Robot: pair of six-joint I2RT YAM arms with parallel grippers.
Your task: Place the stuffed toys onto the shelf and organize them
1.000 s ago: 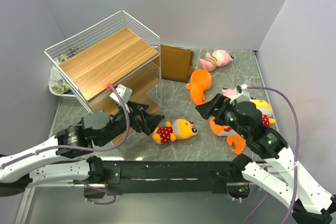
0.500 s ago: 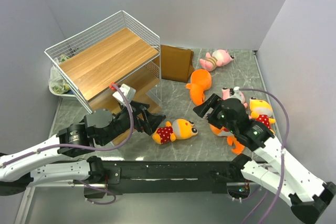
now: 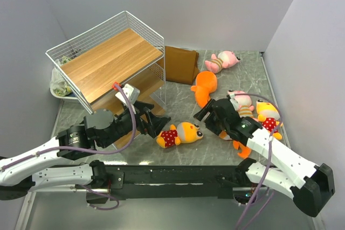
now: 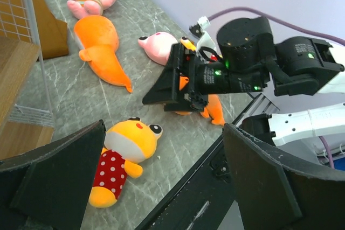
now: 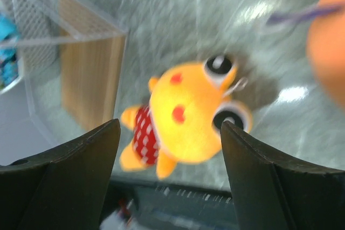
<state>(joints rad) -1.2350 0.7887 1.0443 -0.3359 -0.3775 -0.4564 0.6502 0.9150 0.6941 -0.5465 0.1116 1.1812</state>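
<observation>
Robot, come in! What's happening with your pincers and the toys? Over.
Left pincer open, right pincer open, both empty. Red-dotted orange plush lying between them, ungrasped. Shelf top board bare. Nothing blocking.

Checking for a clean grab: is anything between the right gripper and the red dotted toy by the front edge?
Nothing visible. The right gripper is open and faces the red dotted toy, with only bare table between them.

Plush toys [image 3: 180,133], glossy marble table [image 3: 178,100]
</observation>
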